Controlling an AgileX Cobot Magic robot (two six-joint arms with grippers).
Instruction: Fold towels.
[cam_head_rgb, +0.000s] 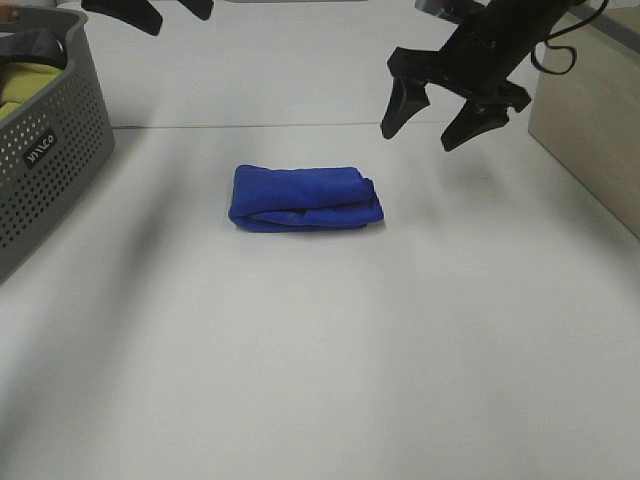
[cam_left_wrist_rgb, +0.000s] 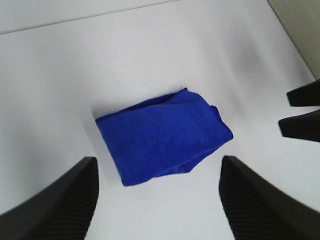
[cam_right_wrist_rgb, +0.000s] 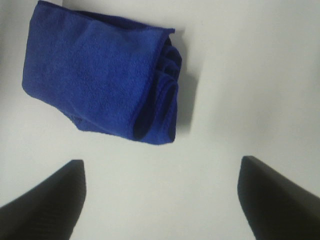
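The royal-blue towel (cam_head_rgb: 304, 199) lies folded into a small thick bundle on the white table, near the middle. It also shows in the left wrist view (cam_left_wrist_rgb: 162, 135) and in the right wrist view (cam_right_wrist_rgb: 102, 77), where its layered folded end is visible. My right gripper (cam_head_rgb: 440, 120) hangs open and empty in the air, above and to the right of the towel. My left gripper (cam_head_rgb: 170, 12) is raised at the top left edge of the overhead view, open and empty; its fingers (cam_left_wrist_rgb: 55, 205) frame the towel from above.
A grey perforated basket (cam_head_rgb: 45, 150) stands at the left edge, holding a yellow-green cloth (cam_head_rgb: 15, 90) and a dark cloth. A beige box (cam_head_rgb: 590, 140) stands at the right edge. A seam line crosses the table behind the towel.
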